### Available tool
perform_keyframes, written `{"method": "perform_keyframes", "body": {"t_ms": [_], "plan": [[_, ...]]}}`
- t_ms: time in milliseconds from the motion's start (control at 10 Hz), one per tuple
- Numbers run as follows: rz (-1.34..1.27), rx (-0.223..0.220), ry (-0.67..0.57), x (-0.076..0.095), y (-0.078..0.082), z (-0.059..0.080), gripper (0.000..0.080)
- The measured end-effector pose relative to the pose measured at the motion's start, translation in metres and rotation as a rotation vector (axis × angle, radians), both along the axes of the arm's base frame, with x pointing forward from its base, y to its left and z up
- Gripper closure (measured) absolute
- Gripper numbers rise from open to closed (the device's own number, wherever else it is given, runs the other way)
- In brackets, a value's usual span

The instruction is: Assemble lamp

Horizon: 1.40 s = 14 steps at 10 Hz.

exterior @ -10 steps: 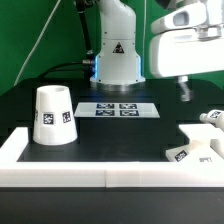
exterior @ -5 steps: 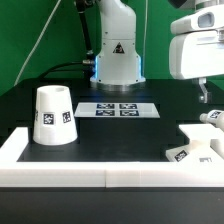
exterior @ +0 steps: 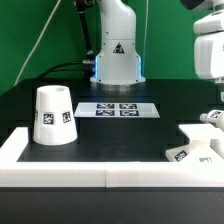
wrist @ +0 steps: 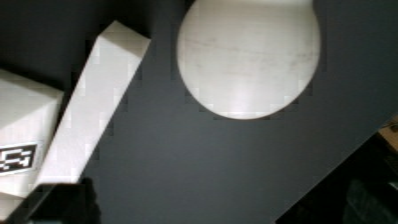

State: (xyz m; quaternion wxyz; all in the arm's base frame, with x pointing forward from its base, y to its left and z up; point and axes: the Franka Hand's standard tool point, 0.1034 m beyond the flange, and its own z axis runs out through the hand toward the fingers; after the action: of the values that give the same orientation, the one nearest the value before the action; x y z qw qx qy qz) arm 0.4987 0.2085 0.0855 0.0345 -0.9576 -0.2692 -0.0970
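Note:
The white cone shade (exterior: pixel 52 115) stands on its wide end at the exterior view's left, with a tag on its side. The flat angular lamp base (exterior: pixel 195 146) lies at the right, and part of it shows as a white tagged block at the wrist view's left edge. The small rounded bulb (exterior: pixel 213 116) lies behind the base at the right edge. In the wrist view the bulb (wrist: pixel 249 60) is a white oval on the black table. My gripper (exterior: pixel 219 92) hangs above the bulb, half cut off by the frame edge. In the wrist view the gripper (wrist: pixel 214 205) is open and empty, its dark fingers far apart.
The marker board (exterior: pixel 118 109) lies in the middle of the black table, in front of the white robot pedestal (exterior: pixel 118 58). A low white wall (exterior: pixel 100 172) runs along the front edge and up the left side.
My gripper has moved toward the exterior view's right, from beside the pedestal to above the bulb at the frame edge. The lamp parts have not moved.

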Motion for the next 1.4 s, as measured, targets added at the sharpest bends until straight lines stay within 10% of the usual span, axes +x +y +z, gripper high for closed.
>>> {"method": "perform_keyframes", "body": {"t_ms": [300,1400], "plan": [[0.0,-0.007,0.017,0.001,0.0,0.0,0.01],[0.001,-0.263,0.681,-0.011,-0.004,-0.021,0.01]]}}
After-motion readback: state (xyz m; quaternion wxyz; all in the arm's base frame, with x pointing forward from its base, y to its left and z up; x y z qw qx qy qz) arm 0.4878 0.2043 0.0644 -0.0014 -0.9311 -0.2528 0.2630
